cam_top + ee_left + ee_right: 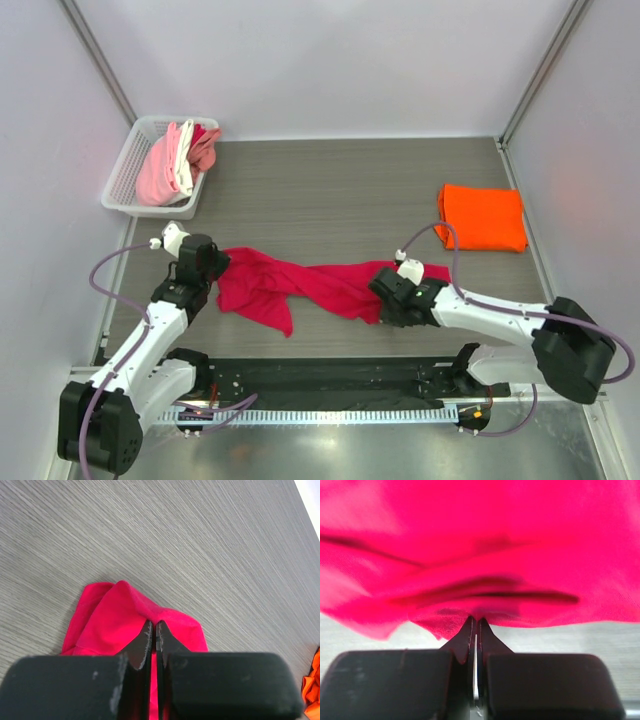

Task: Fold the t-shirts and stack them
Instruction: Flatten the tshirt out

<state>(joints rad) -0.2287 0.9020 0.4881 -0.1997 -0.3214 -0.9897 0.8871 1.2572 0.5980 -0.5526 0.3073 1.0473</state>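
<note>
on the table (pixel 350 180) the crimson t-shirt (pixel 290 285) lies crumpled in a long strip between the arms, not yet folded. the orange t-shirt (pixel 483 217) sits folded at the far right, apparently the only one done. pink and white shirts (pixel 165 165) wait in the basket (pixel 120 185) at far left. the left gripper (pixel 154 625) and right gripper (pixel 475 622) each pinch closed on the crimson cloth, one at each end.
</note>
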